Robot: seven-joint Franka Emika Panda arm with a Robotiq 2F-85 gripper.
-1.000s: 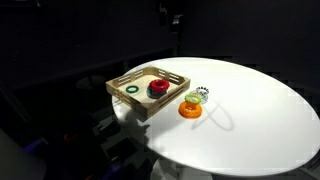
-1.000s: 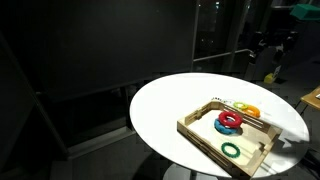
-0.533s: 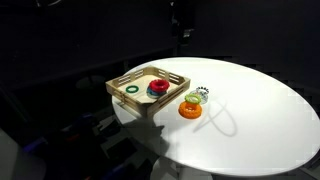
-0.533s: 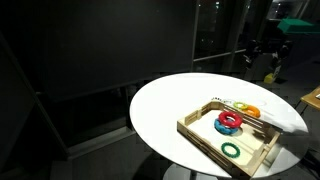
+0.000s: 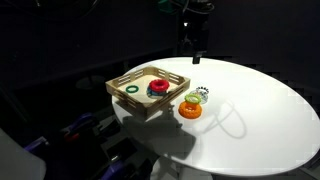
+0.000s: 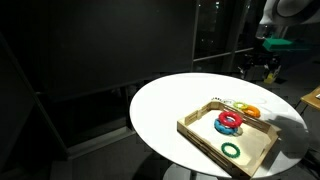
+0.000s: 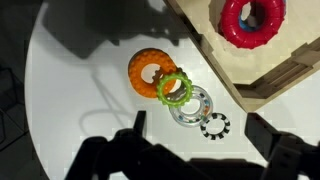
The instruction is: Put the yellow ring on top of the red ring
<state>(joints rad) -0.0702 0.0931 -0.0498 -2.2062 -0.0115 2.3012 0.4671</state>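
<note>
The yellow ring (image 7: 174, 89), yellow-green, lies on the white table and overlaps the orange ring (image 7: 150, 71) and a clear ring (image 7: 192, 106). In both exterior views it (image 5: 192, 98) (image 6: 240, 106) lies just outside the wooden tray (image 5: 128, 78). The red ring (image 7: 252, 20) (image 5: 158, 88) (image 6: 230, 121) lies inside the tray. My gripper (image 7: 200, 135) is open and empty. It hangs well above the rings on the table in both exterior views (image 5: 195, 45) (image 6: 266, 68).
A dark green ring (image 5: 132, 88) (image 6: 232, 150) lies in the tray (image 6: 200, 130). A small black-and-white ring (image 7: 214, 126) lies next to the clear ring. The round white table (image 5: 260, 110) is surrounded by dark space, and its edge is near the tray.
The arm has moved down and in over the table, from the dark background to above the loose rings. The rings and tray have not moved.
</note>
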